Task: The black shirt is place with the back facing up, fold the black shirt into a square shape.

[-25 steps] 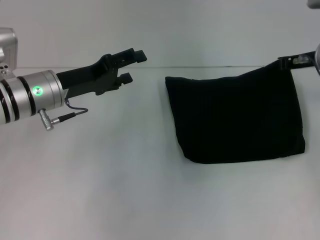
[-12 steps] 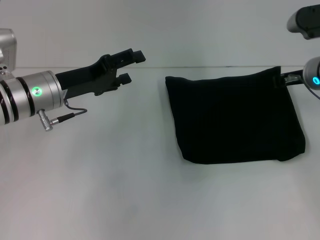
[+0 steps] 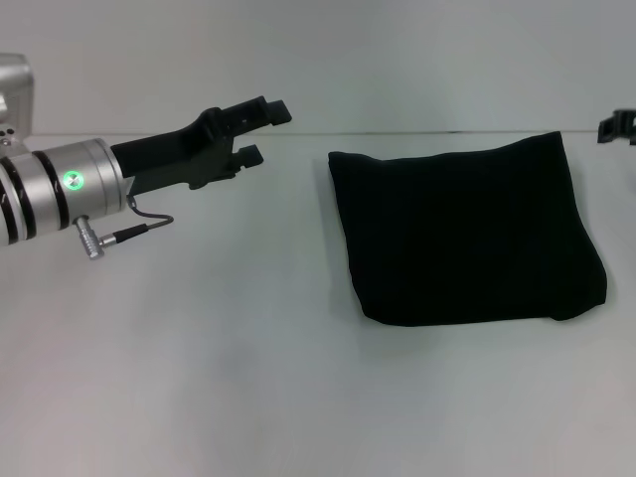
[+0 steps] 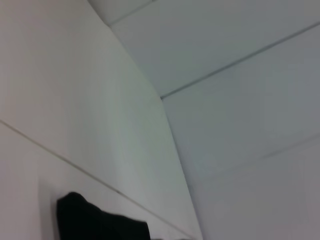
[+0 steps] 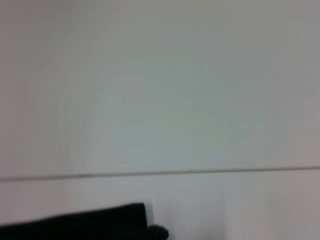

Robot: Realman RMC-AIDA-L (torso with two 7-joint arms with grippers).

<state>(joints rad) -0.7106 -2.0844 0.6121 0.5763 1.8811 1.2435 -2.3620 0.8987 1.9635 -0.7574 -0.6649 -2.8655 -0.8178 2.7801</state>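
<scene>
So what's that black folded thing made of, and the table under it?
The black shirt looks like soft matte cloth: rounded, puffy edges, no shine. The table looks like smooth, hard white board, maybe laminate; its surface is flat and even.

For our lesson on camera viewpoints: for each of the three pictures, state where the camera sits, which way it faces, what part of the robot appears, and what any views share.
Head view: on the head, facing forward and down at the table; shows the left gripper, open, and the right gripper at the edge.
Left wrist view: faces the wall; no fingers visible.
Right wrist view: faces the table; no fingers visible.
Shared: the black shirt appears in all three ().
</scene>
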